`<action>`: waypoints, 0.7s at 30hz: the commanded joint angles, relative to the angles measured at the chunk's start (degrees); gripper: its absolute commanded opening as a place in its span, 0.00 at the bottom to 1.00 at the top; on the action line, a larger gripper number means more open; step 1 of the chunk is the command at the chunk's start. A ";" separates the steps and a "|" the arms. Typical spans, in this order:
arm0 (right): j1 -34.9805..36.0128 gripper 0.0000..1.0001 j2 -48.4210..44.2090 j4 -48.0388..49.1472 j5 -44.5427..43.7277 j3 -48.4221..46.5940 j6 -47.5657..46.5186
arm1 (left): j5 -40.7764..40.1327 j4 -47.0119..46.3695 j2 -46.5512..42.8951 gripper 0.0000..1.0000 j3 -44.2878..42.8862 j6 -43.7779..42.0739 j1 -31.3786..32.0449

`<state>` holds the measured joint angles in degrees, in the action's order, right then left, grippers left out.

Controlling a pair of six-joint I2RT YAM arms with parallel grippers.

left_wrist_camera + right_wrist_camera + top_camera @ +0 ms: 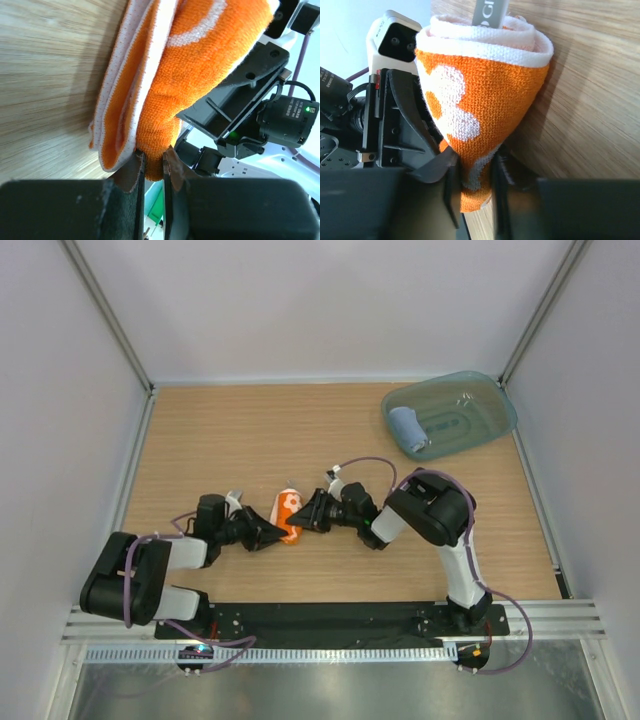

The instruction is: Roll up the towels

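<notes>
top external shows you little of the orange towel (289, 515): it sits half hidden between both tools, mid table (200, 440). both wrist views crop it. your left gripper (150, 170) and right gripper (475, 187) both pinch the same end of the cone-shaped roll. the blue towel (408, 430) lies rolled in the tray (490, 405).
</notes>
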<state>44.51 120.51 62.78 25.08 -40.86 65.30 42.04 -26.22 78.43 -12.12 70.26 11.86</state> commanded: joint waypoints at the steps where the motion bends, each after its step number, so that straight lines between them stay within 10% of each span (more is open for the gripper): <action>1: 0.14 0.23 0.17 -0.72 -3.46 -0.09 -0.96 | 1.74 2.83 -0.65 0.00 -0.27 -1.87 -0.26; 6: 0.14 0.18 -4.47 -14.05 -4.86 -4.30 -6.22 | -2.39 17.99 -4.77 0.07 -4.04 -10.39 -0.17; 13: 0.22 0.11 -10.47 -57.43 -15.05 -15.81 -18.27 | -10.22 31.83 -15.76 0.39 -7.74 -15.94 1.15; 21: 0.93 0.08 -11.96 -73.94 -19.45 -21.72 -21.52 | -19.97 40.62 -20.25 0.42 -12.31 -19.54 5.72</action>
<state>45.19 110.26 4.58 11.64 -62.26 48.49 26.94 8.54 59.55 -21.54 53.56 16.43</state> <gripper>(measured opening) 0.280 0.418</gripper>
